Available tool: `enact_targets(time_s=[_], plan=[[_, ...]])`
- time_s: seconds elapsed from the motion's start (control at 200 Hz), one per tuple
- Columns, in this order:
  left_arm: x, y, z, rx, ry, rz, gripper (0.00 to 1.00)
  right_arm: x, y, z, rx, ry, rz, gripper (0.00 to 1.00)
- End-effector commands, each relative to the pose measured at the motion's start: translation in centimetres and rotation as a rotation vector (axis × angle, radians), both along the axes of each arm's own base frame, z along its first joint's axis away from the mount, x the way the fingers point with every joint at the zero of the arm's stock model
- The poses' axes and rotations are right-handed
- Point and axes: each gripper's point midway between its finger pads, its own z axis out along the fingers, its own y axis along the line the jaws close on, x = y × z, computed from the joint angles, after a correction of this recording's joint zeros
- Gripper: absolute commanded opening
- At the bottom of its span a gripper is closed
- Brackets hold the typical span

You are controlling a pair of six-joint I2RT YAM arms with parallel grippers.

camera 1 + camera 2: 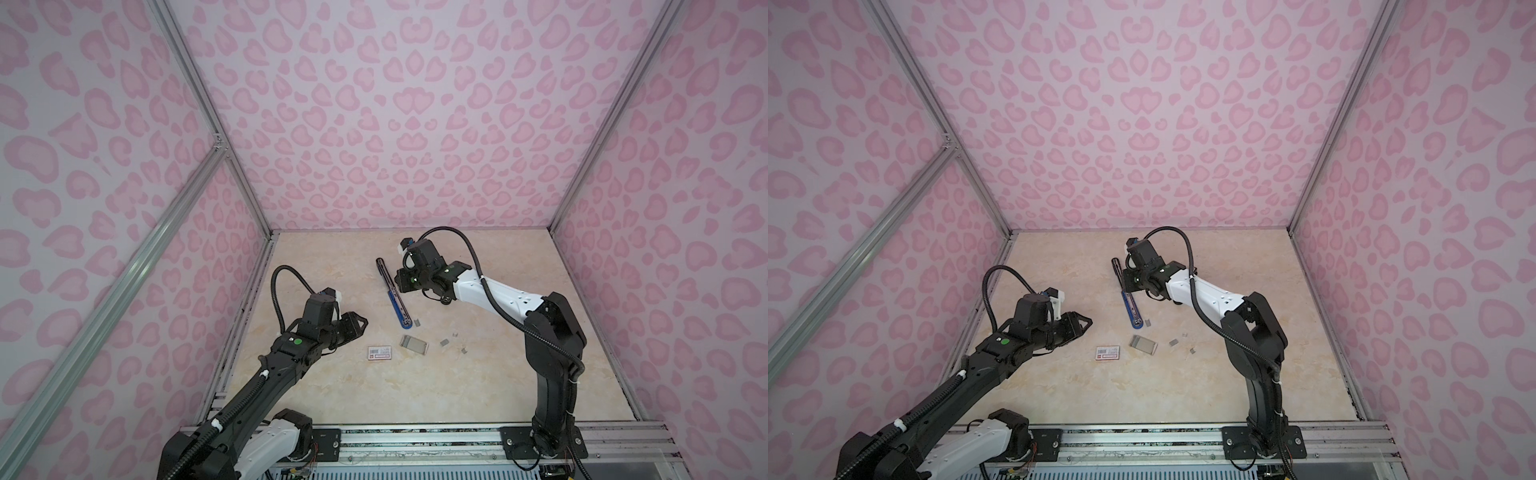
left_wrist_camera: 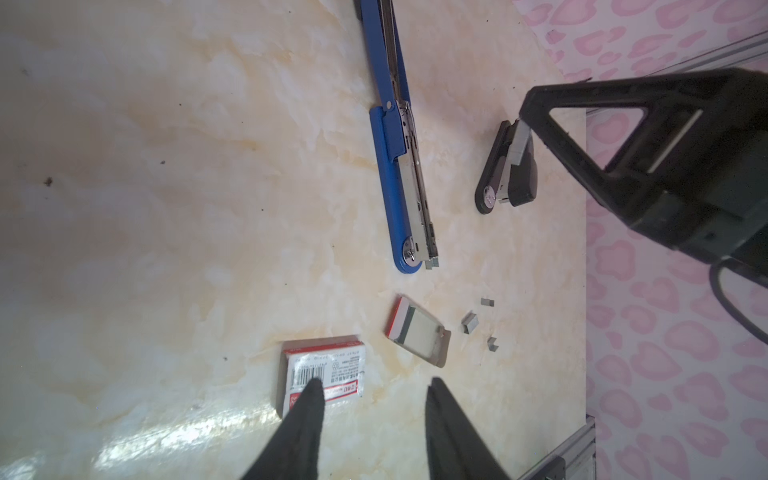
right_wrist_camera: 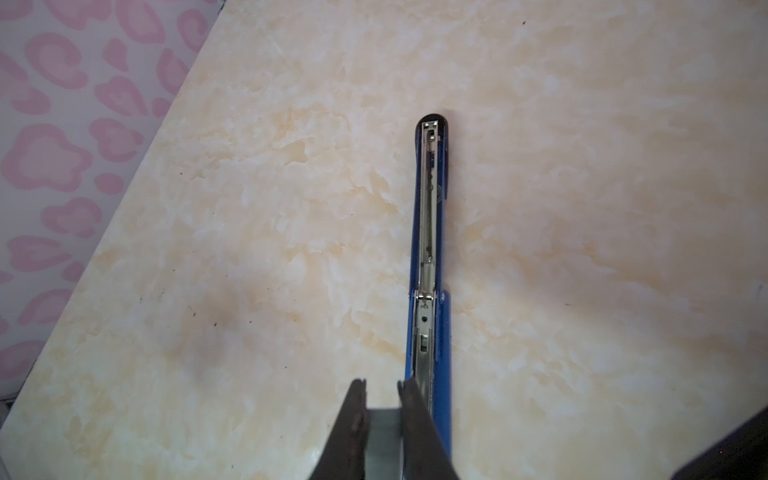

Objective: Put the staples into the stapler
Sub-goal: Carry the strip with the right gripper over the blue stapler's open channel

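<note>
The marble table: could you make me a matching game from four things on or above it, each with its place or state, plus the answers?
Things:
1 blue stapler
2 barcoded box
3 staple strip
4 left hand

Places or states:
A pinched in the right hand
B open, holding nothing
C swung open flat on the table
D lying label-up beside the grey tray

Pairs: 1-C, 2-D, 3-A, 4-B

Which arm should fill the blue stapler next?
Right. The right gripper pinches a staple strip right beside the open stapler. The left gripper is open, empty and farther away.
</note>
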Motion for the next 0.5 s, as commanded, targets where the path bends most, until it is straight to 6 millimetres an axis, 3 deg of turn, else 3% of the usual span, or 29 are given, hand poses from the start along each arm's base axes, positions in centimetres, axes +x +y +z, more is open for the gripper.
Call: enact_targets(time_s=[0.0, 0.495], plan=[[0.2, -0.3, -0.1, -0.002, -0.005, -0.023, 0.44, 1.0, -0.2, -1.2, -0.064, -0.028, -0.03, 0.16], [0.1, -1.1, -0.5, -0.037, 0.003, -0.056, 0.52, 1.8, 1.0, -5.1, -0.12, -0.032, -0.072, 0.16]])
